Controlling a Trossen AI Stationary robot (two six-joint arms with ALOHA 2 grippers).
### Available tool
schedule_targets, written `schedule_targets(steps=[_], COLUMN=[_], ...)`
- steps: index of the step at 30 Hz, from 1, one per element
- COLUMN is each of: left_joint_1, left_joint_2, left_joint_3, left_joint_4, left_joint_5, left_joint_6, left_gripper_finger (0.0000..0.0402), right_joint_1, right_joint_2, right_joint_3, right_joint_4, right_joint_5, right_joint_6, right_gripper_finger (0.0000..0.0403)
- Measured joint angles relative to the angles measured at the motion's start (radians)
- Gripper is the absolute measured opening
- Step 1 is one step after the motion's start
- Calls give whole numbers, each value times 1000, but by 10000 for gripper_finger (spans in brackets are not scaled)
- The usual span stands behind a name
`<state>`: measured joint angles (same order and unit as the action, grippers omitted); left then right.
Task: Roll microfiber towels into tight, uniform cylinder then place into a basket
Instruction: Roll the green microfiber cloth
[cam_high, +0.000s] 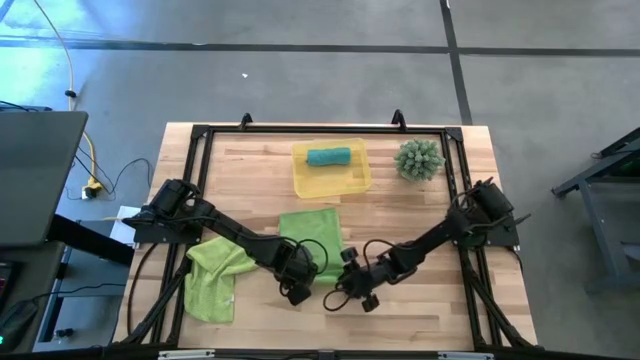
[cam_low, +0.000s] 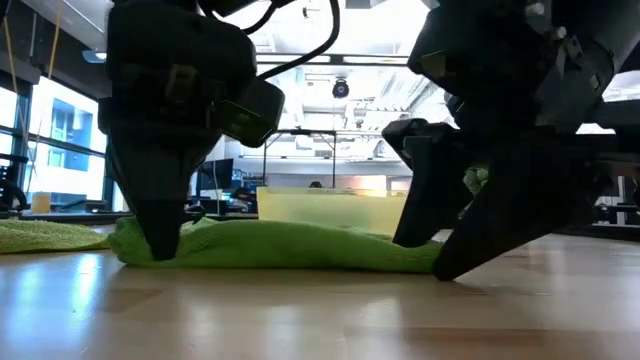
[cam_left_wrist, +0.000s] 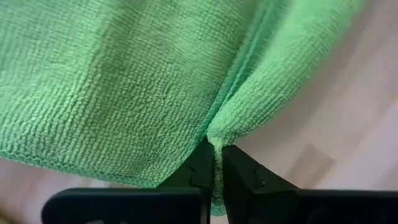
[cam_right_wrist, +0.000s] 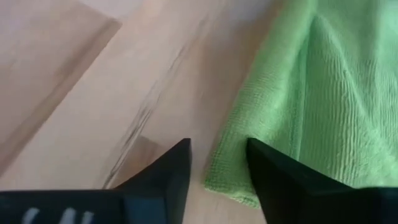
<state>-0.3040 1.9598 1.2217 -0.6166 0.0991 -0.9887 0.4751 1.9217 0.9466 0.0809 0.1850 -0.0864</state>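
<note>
A lime-green microfiber towel (cam_high: 312, 232) lies spread on the wooden table in front of the yellow basket (cam_high: 352, 182). A rolled teal towel (cam_high: 328, 156) lies in the basket. Another lime-green towel (cam_high: 215, 275) lies crumpled at the near left. My left gripper (cam_left_wrist: 216, 163) is shut on the spread towel's near edge, at its left end (cam_low: 150, 245). My right gripper (cam_right_wrist: 217, 152) stands open at the towel's near right corner (cam_right_wrist: 227, 180). One finger is over the bare wood and the other over the cloth. My left gripper pinches a raised fold of the towel's near edge (cam_left_wrist: 216, 138) between its two fingers. The fingers come steeply from above, pointing down. The rest of the towel lies flat on the table. Whether my right gripper touches the towel's corner, I cannot tell.
A spiky green ball-shaped plant (cam_high: 418, 160) stands at the far right of the table. A black frame (cam_high: 200, 135) runs around the tabletop. Bare wood (cam_high: 430, 300) lies to the right of and in front of the spread towel.
</note>
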Motion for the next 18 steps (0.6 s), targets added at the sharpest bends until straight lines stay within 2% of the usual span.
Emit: schedule_targets(steps=[6,9,11,18], left_joint_1=[-21,-30,-39,-56], left_joint_2=[-58,-64,-62,-63], left_joint_3=[-4,-2,-4,-1], left_joint_4=[3,11,8,19], left_joint_5=[16,25,28,14], left_joint_6=[80,76,49,-40], left_gripper_finger=[8,8,8,8], right_joint_1=[-9,-13,-22,-89], right_joint_2=[3,0,0,-21], right_joint_3=[0,-2,-2,-6], right_joint_4=[-3,5,27,135], right_joint_5=[-4,-49,-118,-473], right_joint_6=[137,175,210,431], right_gripper_finger=[75,28,8,3])
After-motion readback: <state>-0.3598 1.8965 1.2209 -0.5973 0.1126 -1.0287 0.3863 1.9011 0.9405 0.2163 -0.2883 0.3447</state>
